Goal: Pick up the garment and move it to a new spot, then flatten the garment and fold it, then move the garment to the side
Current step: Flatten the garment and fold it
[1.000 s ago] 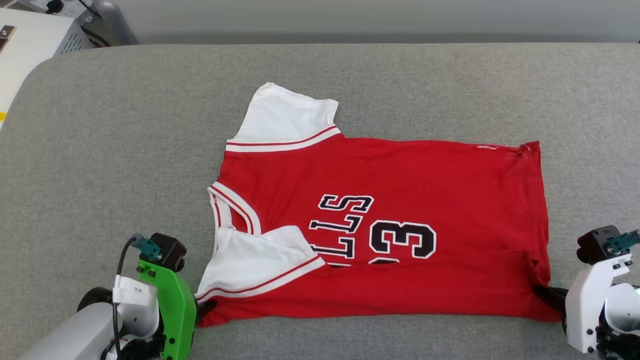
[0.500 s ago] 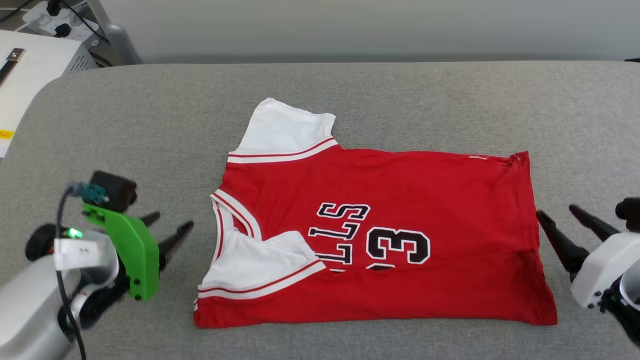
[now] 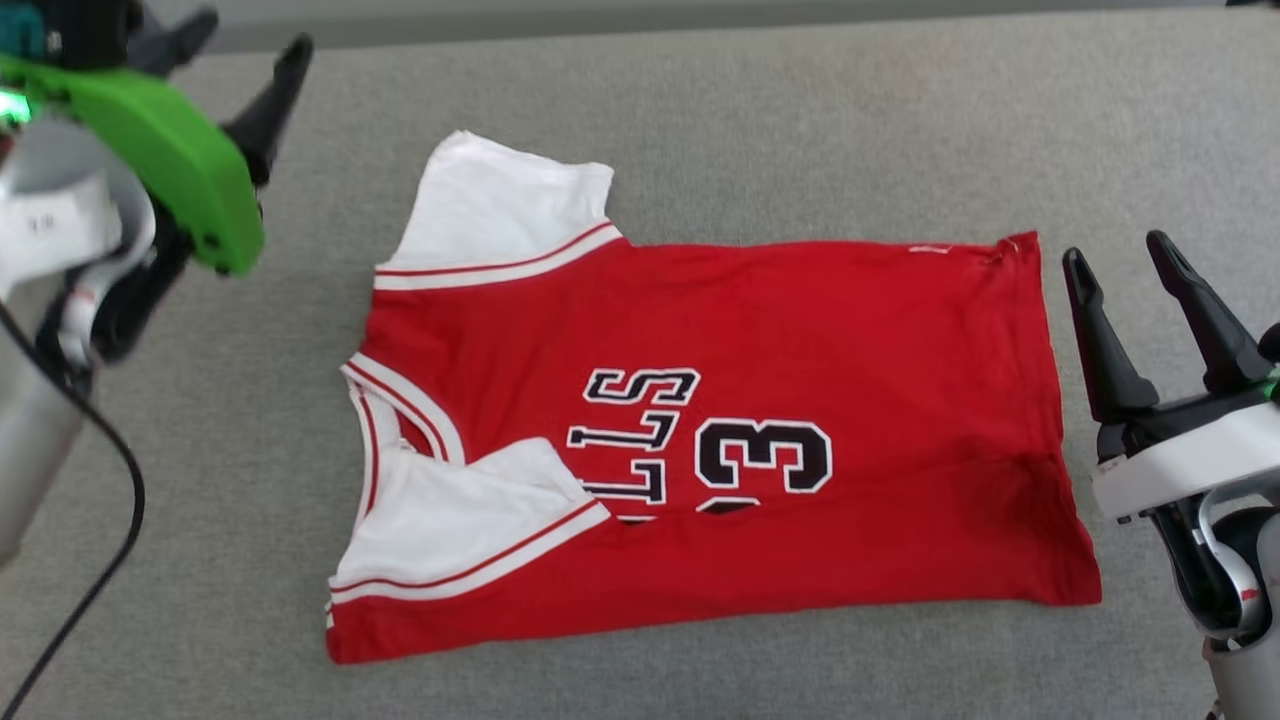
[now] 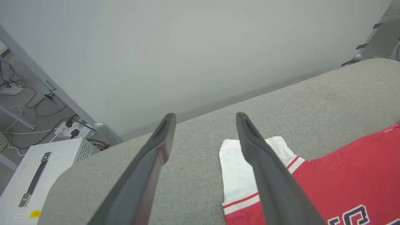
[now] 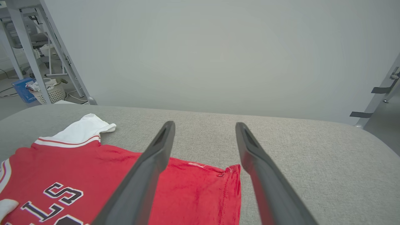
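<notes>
Grey fabric covers the pad (image 3: 800,120) on which the garment (image 3: 700,330) lies flat near the middle, well in from every edge. By the look of it, the near long side is already folded over and the far long side comes next. To do that well, the left gripper (image 3: 252,30), jaws spread wide and empty over the pad's far left corner, should come down on the far sleeve (image 3: 500,205) at its striped seam, not at the loose white tip, which would flop. The right gripper (image 3: 1115,247), likewise gaping and holding nothing just beside the hem (image 3: 1050,400), should pinch the far hem corner (image 3: 1015,245) through both layers. Both should lift little and travel together toward the near edge (uneven pulls would skew the fold). The garment is red, its collar (image 3: 400,410) with striped trim pointing to the left edge; the near sleeve (image 3: 470,520) lies turned over the front and hides part of the black lettering beside a black "3" (image 3: 765,455); the hem faces right, slightly rumpled at its far corner
</notes>
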